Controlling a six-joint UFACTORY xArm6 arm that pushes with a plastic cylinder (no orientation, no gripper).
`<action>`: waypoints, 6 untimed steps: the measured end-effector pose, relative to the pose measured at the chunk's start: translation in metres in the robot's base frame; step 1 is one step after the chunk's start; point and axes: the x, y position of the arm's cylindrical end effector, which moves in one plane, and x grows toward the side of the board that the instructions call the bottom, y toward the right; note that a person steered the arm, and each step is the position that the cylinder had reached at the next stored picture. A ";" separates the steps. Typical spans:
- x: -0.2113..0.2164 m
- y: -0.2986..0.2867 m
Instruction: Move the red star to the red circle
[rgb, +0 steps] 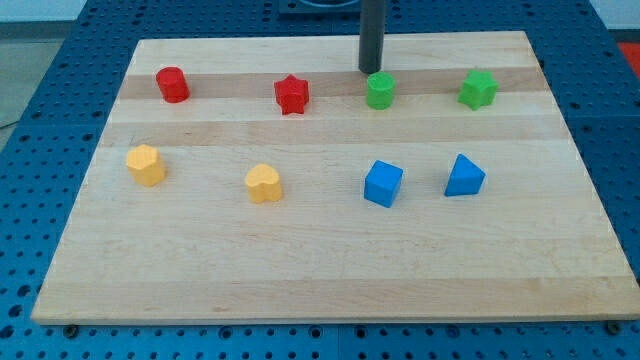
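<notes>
With no jaws to open or close, my tip (371, 71) sits at twelve o'clock of the green circle (380, 91), while the small, likely light and slidey red star (291, 94) wants pushing from its three o'clock side toward the red circle (172, 84).

My tip (371, 71) rests just above the green circle (380, 90) near the board's (330, 280) top edge, perhaps touching it. The red star (291, 94) sits to the view's left of them, and the red circle (172, 84) lies farther toward the top-left corner.
</notes>
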 end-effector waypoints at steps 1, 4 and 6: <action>0.012 0.014; 0.068 -0.064; 0.068 -0.166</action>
